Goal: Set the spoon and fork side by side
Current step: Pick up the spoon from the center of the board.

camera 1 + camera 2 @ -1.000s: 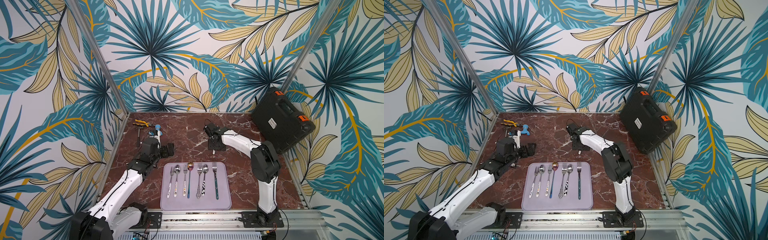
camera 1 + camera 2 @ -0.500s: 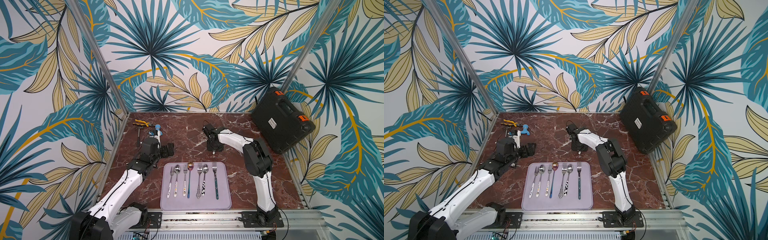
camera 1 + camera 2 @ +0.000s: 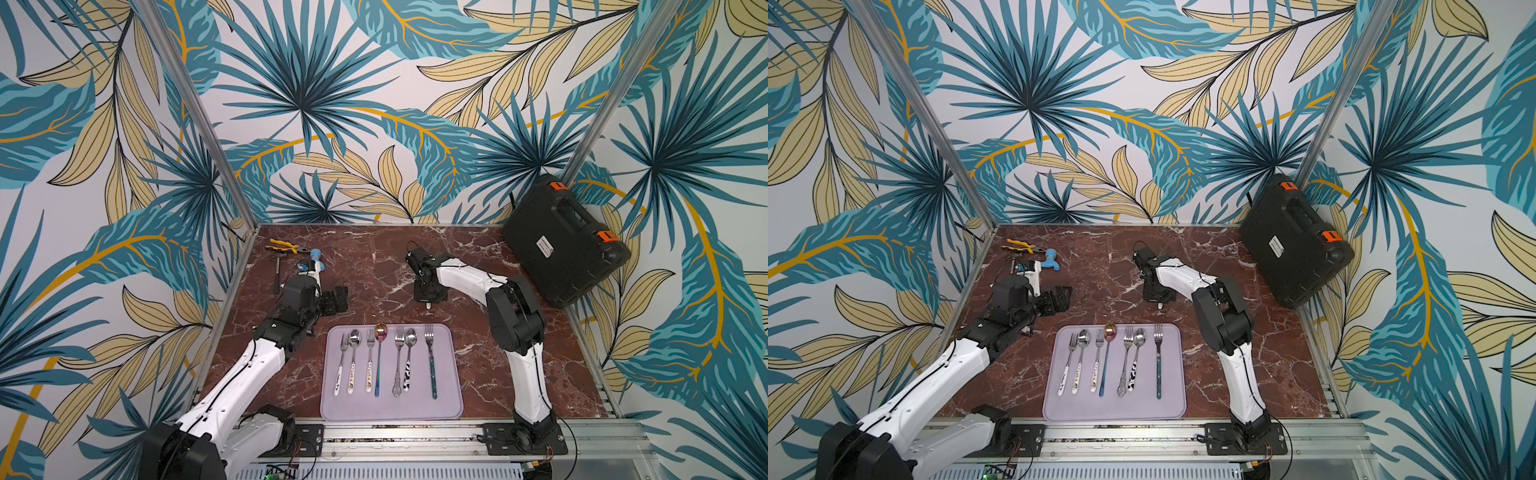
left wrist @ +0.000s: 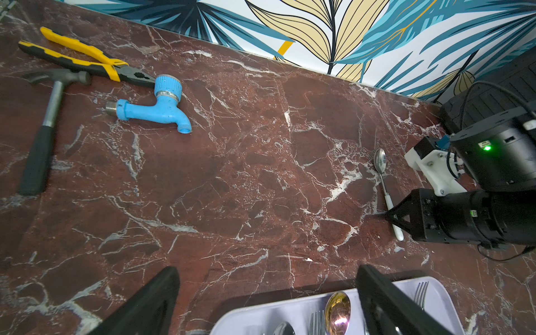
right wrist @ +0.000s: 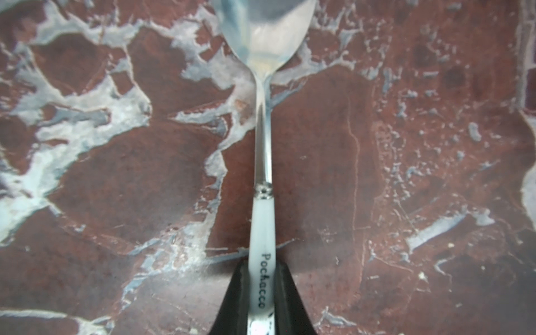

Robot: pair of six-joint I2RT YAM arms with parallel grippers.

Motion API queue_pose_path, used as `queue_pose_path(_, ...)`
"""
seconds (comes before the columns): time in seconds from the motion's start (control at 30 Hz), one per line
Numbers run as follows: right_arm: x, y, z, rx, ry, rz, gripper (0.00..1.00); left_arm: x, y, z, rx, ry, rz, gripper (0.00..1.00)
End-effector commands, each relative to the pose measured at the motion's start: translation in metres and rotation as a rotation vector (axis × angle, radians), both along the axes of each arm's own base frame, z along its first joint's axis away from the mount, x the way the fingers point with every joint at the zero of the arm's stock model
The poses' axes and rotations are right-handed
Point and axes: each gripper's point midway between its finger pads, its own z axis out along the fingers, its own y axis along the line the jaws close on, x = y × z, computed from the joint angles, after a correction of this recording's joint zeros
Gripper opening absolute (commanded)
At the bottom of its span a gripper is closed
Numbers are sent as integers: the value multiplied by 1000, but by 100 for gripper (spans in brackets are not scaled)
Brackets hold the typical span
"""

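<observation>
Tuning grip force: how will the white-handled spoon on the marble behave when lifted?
Probably stiff: the spoon has a straight metal neck. Its glossy handle may slip or pivot, since the right gripper pinches it far from the bowl. Likely light, being slim.

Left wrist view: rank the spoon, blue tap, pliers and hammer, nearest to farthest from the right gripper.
1. The spoon, handle clamped in the jaws of the right gripper.
2. The blue tap, across the marble on the left arm's side.
3. The pliers and the hammer, beyond the tap: too close to call.
</observation>
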Motion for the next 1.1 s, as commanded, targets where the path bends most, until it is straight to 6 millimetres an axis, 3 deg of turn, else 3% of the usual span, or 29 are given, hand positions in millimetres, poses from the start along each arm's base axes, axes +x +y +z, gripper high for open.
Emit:
queue_pose_path(0.0,-3,-4,3,-7,5,5,6,-4,6,-4,9,0,17,100)
queue_pose_path(0.1,-1,-4,10,-7,-4,17,0,-3,5,-4,10,3,13,100)
queue_pose_path(0.4,4,-11,47,-30,-87,40,0,-5,6,-1,9,-3,14,100)
queue_pose_path(0.53,-3,-14,68,-14,-115,49,0,-4,6,-2,6,-7,16,100)
queue_pose_path(0.8,-53,-27,90,9,-110,71,0,-4,5,-4,6,-1,15,100)
queue_pose_path(1.07,-122,-28,89,29,-79,104,0,-3,3,-5,-1,5,5,100)
